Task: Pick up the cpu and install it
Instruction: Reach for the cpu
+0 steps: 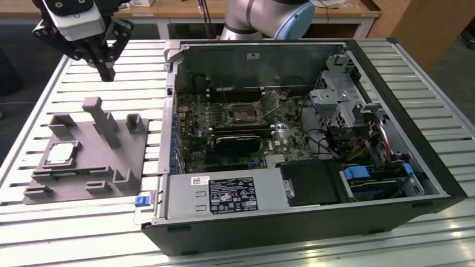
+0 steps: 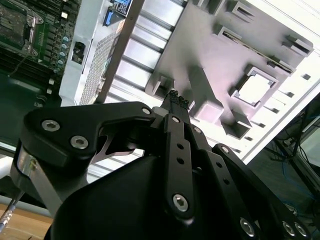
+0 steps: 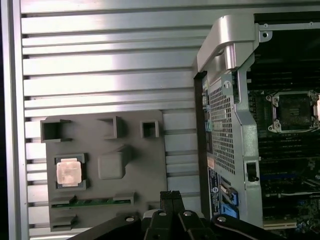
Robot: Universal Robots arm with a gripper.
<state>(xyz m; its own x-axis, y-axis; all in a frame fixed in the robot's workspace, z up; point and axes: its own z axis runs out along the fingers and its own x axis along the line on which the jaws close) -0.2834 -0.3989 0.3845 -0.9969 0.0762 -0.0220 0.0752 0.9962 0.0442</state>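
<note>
The cpu (image 1: 62,154) is a small silver-grey square lying flat in a recess of the grey plastic fixture (image 1: 104,161), on the slatted table at the exterior view's left. Both wrist views show the cpu (image 3: 68,171) (image 2: 255,87) seated in that fixture (image 3: 142,160) (image 2: 200,40). My gripper (image 1: 108,72) hangs well above the table, beyond the fixture's far end and apart from the cpu. Its fingers (image 3: 171,196) (image 2: 175,97) are pressed together with nothing between them. The dark motherboard socket (image 1: 243,113) (image 3: 292,111) sits inside the open computer case.
The open computer case (image 1: 415,144) takes up the middle and the exterior view's right, its metal wall (image 3: 227,115) rising beside the fixture. A tall grey post (image 1: 104,122) stands up from the fixture. A green memory stick (image 3: 92,201) lies in a fixture slot near the cpu.
</note>
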